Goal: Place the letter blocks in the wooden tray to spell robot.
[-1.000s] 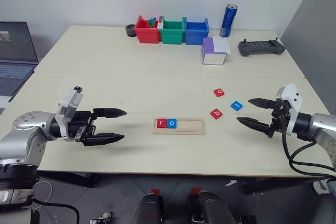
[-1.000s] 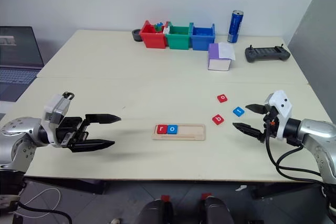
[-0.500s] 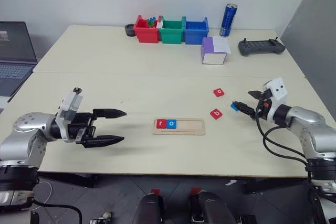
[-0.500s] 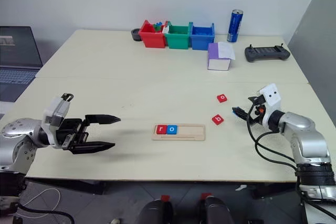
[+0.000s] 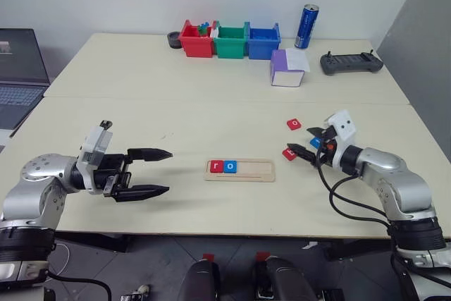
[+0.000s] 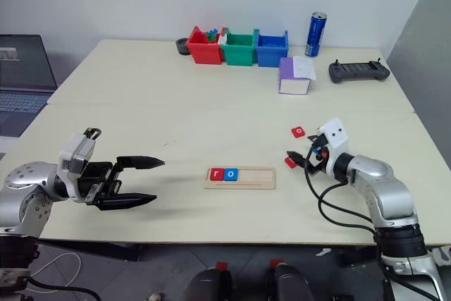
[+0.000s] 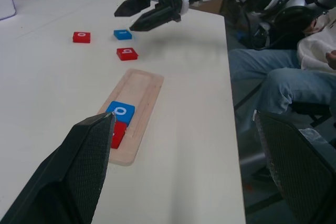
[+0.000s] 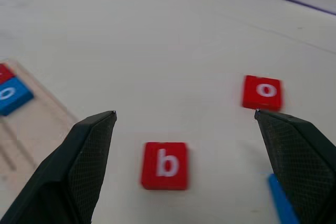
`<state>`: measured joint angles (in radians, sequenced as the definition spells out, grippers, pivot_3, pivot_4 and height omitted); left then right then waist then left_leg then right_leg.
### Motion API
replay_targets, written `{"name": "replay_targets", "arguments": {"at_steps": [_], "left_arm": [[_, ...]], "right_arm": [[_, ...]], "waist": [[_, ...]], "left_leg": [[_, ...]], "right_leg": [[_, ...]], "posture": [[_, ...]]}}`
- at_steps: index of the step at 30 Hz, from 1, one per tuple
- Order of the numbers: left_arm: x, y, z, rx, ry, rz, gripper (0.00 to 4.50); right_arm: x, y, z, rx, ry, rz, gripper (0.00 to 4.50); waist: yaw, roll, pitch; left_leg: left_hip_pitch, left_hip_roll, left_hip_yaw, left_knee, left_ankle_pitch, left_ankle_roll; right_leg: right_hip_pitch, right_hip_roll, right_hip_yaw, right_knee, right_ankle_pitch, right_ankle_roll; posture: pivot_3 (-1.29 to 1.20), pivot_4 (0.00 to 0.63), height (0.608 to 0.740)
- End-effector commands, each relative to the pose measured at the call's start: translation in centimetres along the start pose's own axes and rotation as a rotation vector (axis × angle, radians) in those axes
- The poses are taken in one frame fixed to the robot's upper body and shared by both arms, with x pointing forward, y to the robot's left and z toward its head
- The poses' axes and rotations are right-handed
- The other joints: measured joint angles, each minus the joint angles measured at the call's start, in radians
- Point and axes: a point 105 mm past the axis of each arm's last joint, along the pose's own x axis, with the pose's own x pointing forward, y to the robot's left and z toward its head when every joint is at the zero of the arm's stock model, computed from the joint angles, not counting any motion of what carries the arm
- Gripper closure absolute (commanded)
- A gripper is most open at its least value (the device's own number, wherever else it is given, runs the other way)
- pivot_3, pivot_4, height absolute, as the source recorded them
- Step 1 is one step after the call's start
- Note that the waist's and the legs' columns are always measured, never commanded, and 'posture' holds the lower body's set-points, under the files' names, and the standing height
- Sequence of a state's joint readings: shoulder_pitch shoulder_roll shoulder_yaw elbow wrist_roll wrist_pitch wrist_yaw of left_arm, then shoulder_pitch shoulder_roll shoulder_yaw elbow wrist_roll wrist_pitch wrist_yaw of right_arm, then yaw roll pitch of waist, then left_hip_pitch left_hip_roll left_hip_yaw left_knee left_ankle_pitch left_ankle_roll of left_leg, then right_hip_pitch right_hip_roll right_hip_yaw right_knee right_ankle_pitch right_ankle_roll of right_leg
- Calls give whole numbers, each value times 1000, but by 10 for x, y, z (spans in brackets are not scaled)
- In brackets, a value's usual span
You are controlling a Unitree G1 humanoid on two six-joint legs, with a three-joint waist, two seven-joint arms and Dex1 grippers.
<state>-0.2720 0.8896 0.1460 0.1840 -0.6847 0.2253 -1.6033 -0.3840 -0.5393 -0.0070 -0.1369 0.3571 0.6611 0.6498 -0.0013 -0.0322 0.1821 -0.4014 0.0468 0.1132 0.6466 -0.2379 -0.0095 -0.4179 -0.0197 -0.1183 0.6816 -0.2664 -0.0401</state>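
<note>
The right gripper [image 8: 184, 124], spread wide, frames the red "b" block [image 8: 165, 165]; the head view half-hides that block.

Robot arms: silver shells, white wrist modules, black jaws.
Each arm, left arm [image 5: 39, 185] and right arm [image 5: 391, 185], has rounded silver-grey housings. A white block sits at each wrist. Jaws are black, long, tapered, with a fine mesh texture on the inner faces. Black cables [image 5: 352, 199] loop beside the right forearm.
</note>
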Motion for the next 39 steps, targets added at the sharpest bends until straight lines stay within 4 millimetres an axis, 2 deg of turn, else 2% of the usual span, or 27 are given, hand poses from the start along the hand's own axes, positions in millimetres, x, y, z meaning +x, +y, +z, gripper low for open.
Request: {"name": "replay_targets", "arguments": {"at_steps": [1,20,26,30,39], "left_arm": [[0,-4,3,32,-24,3,48],[6,6,11,34,-85,100,48],[6,1,10,4,-77,70,48],[1,-4,11,2,-64,28,48],[-12,4,7,80,7,61,48]], "right_arm": [[1,6,6,-4,-18,-8,0],[17,12,-9,43,10,-71,0],[20,16,-17,42,28,-105,0],[18,12,-23,60,33,-167,0],[17,11,-27,83,32,-188,0]], "waist": [[-1,0,0],[-1,0,0],[-1,0,0],[-1,0,0],[-2,0,0]], "left_leg": [[0,0,0,0,0,0],[0,0,0,0,0,0],[0,0,0,0,0,0],[0,0,0,-1,0,0],[0,0,0,-1,0,0]], "right_leg": [[0,0,0,0,0,0],[-1,0,0,0,0,0],[-1,0,0,0,0,0],[-1,0,0,0,0,0],[-1,0,0,0,0,0]], "posture": [[0,150,740],[0,150,740],[0,150,740],[0,150,740],[0,150,740]]}}
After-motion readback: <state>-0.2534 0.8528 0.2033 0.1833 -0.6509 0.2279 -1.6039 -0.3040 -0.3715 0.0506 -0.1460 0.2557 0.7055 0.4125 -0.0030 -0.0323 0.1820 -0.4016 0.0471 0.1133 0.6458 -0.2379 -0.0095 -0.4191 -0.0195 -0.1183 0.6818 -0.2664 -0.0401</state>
